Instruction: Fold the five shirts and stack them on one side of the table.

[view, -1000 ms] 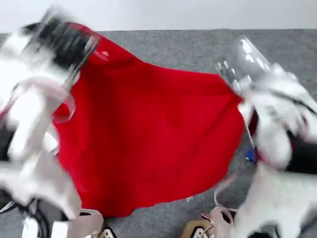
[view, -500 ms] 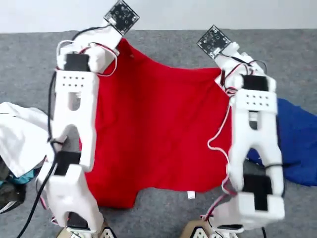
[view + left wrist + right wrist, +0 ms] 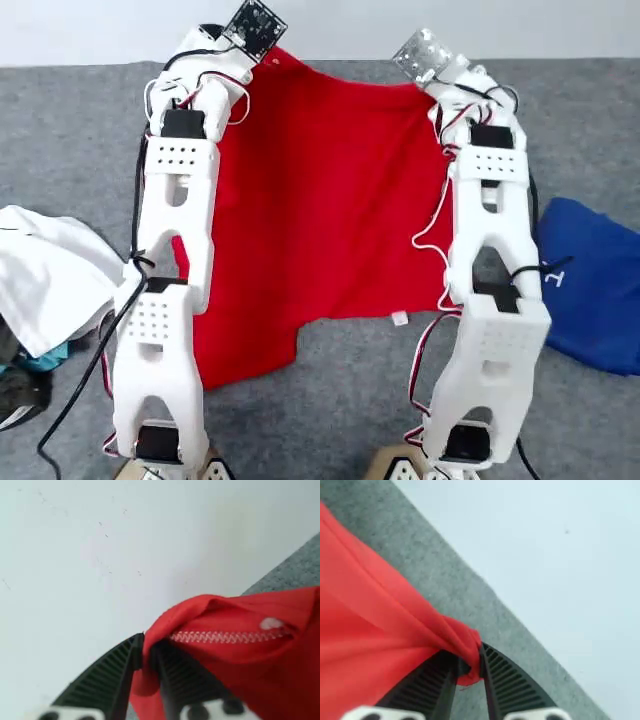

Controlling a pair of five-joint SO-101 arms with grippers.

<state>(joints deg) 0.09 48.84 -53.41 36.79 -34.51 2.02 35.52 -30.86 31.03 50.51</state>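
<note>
Counter point(image 3: 70, 130): grey, felt-like covering over the whole surface. Wall point(image 3: 330, 25): plain white, meeting the counter's far edge. Lighting: even

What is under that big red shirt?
Grey table covering shows around the red shirt, so it likely continues beneath; anything lying under the cloth is hidden. The left gripper and right gripper pinch its far edge.

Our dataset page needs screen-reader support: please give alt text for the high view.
The left arm and the right arm hold the far corners of a red shirt spread over a grey table. A crumpled white shirt lies outside the left arm, a blue shirt outside the right.
</note>
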